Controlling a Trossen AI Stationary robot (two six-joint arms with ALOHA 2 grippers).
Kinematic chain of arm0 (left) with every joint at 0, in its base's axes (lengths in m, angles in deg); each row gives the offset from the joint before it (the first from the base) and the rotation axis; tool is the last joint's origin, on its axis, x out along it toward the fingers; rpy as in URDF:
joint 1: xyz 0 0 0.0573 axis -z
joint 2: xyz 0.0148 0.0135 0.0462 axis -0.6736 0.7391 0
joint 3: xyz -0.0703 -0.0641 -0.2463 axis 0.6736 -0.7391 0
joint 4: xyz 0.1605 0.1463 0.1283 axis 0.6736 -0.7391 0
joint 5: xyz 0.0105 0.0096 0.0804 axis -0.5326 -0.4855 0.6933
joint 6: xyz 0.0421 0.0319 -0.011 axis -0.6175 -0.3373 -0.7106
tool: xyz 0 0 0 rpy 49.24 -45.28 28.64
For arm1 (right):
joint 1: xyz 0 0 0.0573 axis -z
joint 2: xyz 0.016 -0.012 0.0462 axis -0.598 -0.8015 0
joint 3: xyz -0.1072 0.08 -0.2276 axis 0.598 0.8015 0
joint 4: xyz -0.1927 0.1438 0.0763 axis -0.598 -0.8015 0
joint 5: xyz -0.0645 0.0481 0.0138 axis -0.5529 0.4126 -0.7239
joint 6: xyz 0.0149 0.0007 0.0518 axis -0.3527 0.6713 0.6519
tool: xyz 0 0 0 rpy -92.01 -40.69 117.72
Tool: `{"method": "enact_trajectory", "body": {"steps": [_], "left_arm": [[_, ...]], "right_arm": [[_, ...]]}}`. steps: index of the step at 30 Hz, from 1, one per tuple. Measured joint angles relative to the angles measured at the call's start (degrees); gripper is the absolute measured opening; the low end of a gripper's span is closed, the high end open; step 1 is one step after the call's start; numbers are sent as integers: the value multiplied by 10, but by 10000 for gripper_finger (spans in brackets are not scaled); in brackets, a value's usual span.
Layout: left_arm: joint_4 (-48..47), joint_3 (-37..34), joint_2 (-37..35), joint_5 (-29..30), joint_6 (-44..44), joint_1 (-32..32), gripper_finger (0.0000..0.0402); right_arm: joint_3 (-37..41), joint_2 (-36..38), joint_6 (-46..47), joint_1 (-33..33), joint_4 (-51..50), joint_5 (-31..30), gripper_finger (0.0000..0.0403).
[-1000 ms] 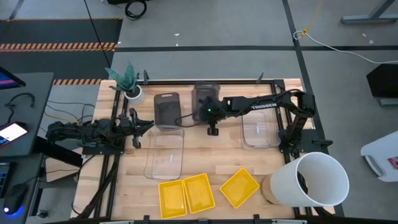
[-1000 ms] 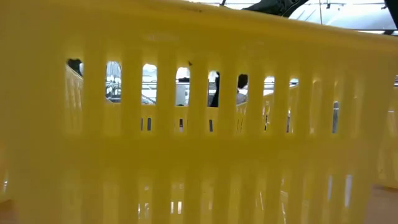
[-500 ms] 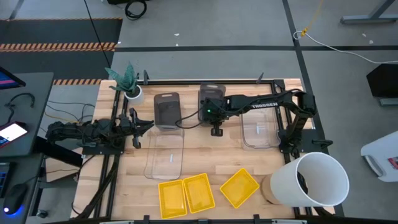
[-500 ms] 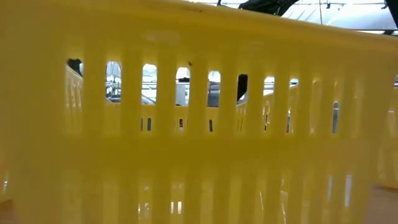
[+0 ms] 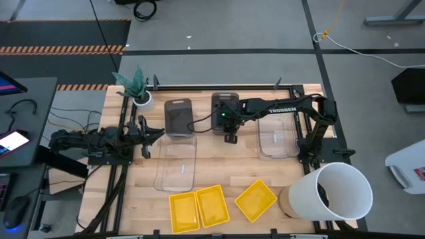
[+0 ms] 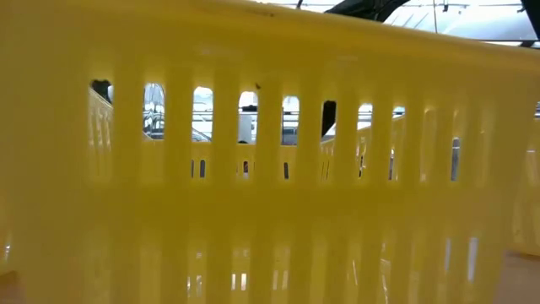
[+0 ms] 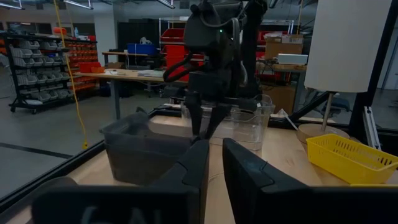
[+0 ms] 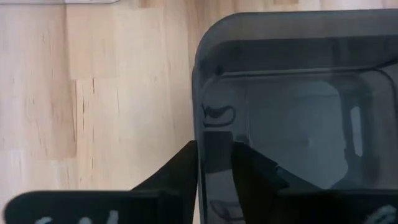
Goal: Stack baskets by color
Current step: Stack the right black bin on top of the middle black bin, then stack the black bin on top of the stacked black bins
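My right gripper (image 8: 214, 149) (image 5: 230, 137) points steeply down over the near end of a smoky dark grey basket (image 8: 298, 112) (image 5: 224, 105) that lies on the table at the far middle. It is open, one finger outside the wall and one inside. A second dark grey basket (image 5: 178, 117) sits to its left. Two clear baskets (image 5: 177, 164) (image 5: 277, 138) and three yellow ones (image 5: 184, 212) (image 5: 212, 204) (image 5: 255, 199) lie on the wood. My left gripper (image 7: 216, 152) (image 5: 146, 131) waits at the left edge with a narrow gap and nothing in it. My right gripper stands astride the dark grey basket's near short wall (image 8: 204, 127), coming from above and slanting in from the table's right. One finger is outside and the other shows through the smoky plastic. Whether either finger touches the wall I cannot tell.
A lamp with a big white shade (image 5: 335, 192) stands at the near right corner. A small potted plant (image 5: 136, 89) stands at the far left. A yellow basket's slotted wall (image 6: 270, 169) fills the low view and hides the table behind it.
My right gripper has tipped and rolled a little over the dark grey basket's near end, staying in about the same place. The basket stays on the table.
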Motion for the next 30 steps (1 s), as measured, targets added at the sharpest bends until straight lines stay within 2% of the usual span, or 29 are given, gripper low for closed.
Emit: {"method": "enact_trajectory", "body": {"steps": [8, 16, 22, 28, 30], "left_arm": [[0, 0, 0, 0, 0, 0, 59], [-1, 0, 0, 0, 0, 0, 51], [0, 0, 0, 0, 0, 0, 56], [2, 0, 0, 0, 2, 0, 58], [3, 0, 0, -1, 29, 0, 55]], "right_arm": [[-7, 24, -44, -1, 40, -13, 113], [23, 34, -82, -2, 149, -17, 114], [24, 50, -79, -4, 158, -19, 114], [24, 100, -78, -17, 176, -10, 114], [24, 119, -79, -22, 181, -10, 114]]}}
